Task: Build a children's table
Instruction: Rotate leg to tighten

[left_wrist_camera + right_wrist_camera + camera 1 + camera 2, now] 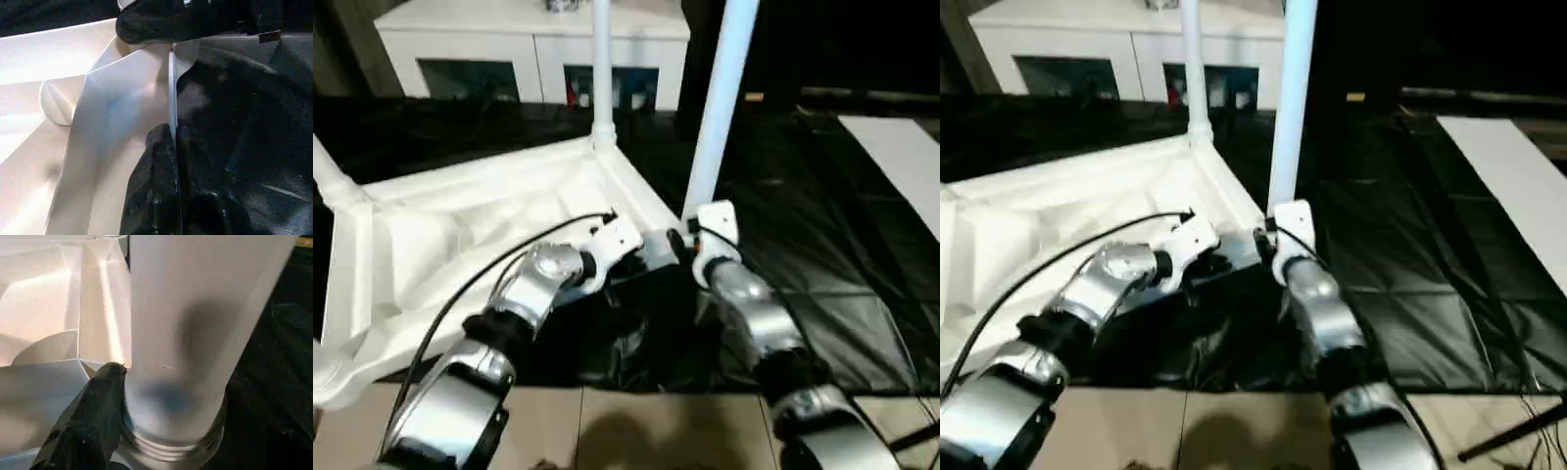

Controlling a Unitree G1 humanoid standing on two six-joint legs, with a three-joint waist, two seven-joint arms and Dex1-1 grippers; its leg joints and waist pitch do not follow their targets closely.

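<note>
Tabletop point(460, 225), white and upside down with its ribbed underside up, fills the left and centre of the frame on black sheeting point(822, 255); one leg point(602, 69) stands upright in its far corner socket at top centre. Left gripper point(172, 134), at centre, is clenched on the tabletop's thin side wall. Just right of it, the right gripper point(697, 233) grasps a second upright leg point(720, 98) near its threaded base at the near corner.
</note>
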